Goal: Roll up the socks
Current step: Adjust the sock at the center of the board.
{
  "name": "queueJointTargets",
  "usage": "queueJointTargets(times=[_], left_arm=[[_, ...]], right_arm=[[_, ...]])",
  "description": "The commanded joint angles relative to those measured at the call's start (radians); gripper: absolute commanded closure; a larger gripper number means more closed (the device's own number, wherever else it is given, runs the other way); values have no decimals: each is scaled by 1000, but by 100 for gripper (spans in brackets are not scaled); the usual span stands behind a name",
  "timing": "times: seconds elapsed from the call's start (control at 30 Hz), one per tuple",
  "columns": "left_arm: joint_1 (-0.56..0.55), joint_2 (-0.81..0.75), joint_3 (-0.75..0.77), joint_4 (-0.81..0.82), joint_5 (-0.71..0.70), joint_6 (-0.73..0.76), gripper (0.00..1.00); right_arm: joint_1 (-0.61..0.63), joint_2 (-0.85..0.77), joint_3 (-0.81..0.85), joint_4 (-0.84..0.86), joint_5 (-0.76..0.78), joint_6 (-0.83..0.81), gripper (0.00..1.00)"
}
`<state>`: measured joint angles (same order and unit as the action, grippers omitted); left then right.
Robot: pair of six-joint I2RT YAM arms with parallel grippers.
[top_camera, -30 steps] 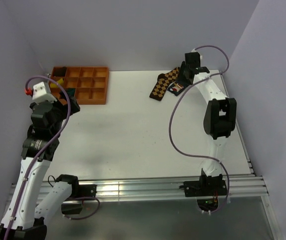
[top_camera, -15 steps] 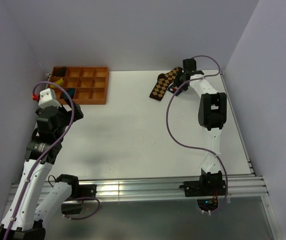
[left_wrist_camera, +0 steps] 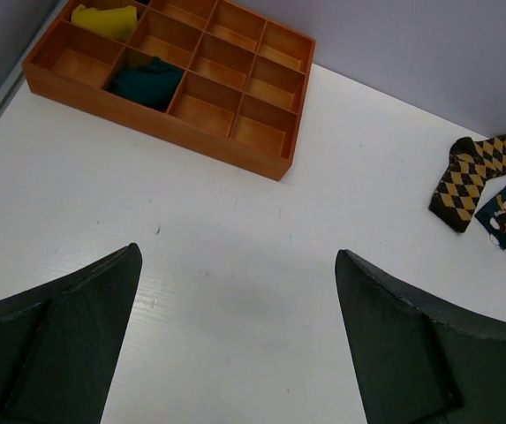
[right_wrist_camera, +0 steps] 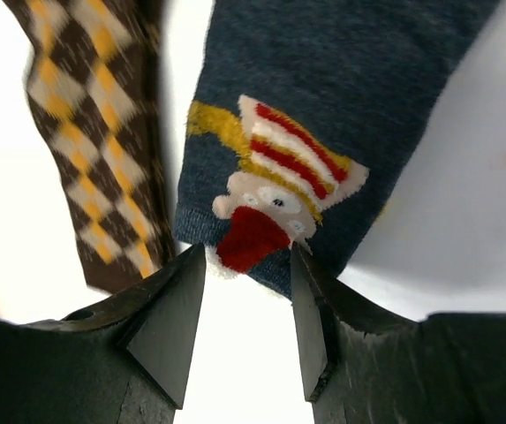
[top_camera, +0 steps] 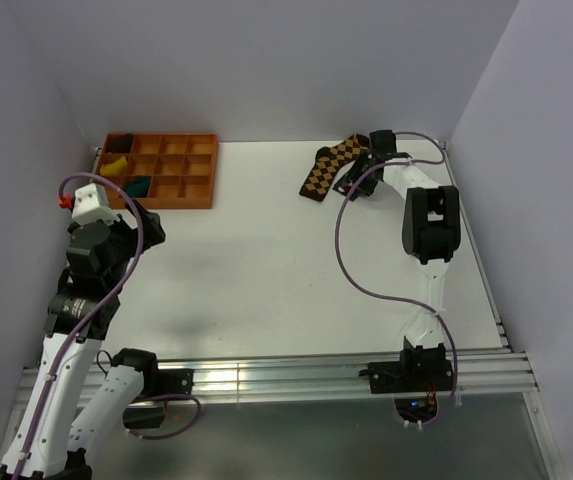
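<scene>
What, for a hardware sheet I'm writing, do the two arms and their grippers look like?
Both the left arm and the right arm have white shells with black joint housings, and a purple cable loops along each. The left arm carries a small red fitting by its wrist. The left gripper and right gripper have matte black, wedge-shaped fingers.

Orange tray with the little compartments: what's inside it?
The orange tray holds a yellow bundle and a dark teal bundle in separate compartments; something dark sits in the far corner one. The others look empty. Whatever lies beneath the bundles is covered.
</scene>
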<state>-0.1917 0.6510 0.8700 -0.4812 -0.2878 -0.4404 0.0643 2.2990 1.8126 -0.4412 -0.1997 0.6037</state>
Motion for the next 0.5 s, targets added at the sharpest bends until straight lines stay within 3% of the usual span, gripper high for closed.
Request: queueJointTargets(times=[0.0, 0.13, 0.47], left_arm=[[-5, -20, 6, 4, 30, -8, 4], [-5, -40, 9, 4, 42, -12, 4], [-6, -113, 1, -33, 88, -38, 4]], right_arm=[[-1, -91, -85, -67, -18, 51, 49], [17, -219, -270, -24, 3, 74, 48], [156, -335, -525, 4, 94, 84, 48]])
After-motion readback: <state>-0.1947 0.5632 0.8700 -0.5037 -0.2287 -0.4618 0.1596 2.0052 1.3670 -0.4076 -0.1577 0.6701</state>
